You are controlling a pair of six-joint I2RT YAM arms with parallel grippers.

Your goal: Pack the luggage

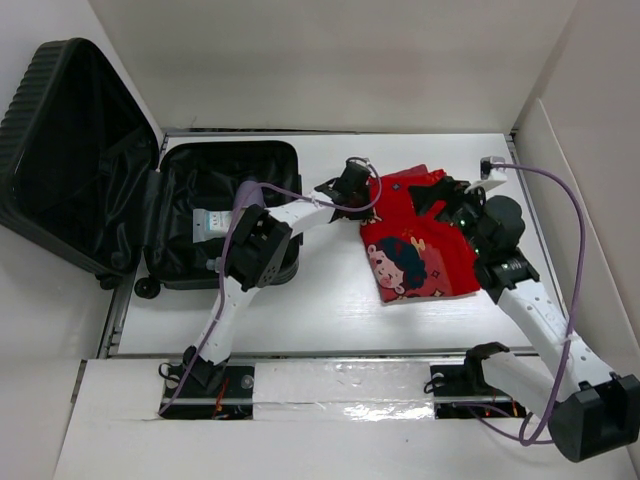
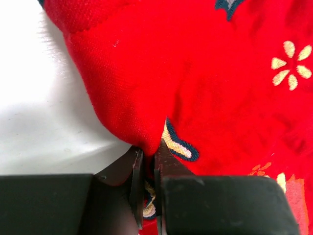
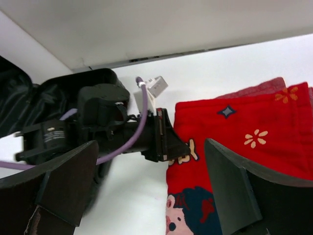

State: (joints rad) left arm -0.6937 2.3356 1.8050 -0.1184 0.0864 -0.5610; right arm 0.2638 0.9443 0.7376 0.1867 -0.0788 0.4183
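— Where, the luggage (image 1: pixel 60 130)?
— At the far left of the table (image 1: pixel 320 320), lying open, with the lid tipped up toward the left and the base flat. Black lining in both halves.
— Anything inside?
— A white label (image 1: pixel 210 224) in the base, with a teal patch. Print too small to read.
— And the left gripper (image 2: pixel 145 156)?
— Pinched tight on the left edge of a red garment (image 1: pixel 420 250), a little right of the luggage, with a fold of cloth caught between the narrow jaws.
— The right gripper (image 1: pixel 448 197)?
— Spread wide, holding nothing, above the far right part of the same garment.
— Any writing on the cloth?
— Only pictures: a cartoon girl (image 1: pixel 400 262) with dark hair toward the near edge, pale flowers (image 3: pixel 257 138) and a dark blue diamond (image 3: pixel 227 112) farther back.
— Lying flat?
— Mostly flat on the table, centre right. Bunched up where the left fingers (image 2: pixel 134 171) grip.
— Cables?
— A purple cable (image 1: pixel 575 250) looping along the right arm, and another across the left wrist.
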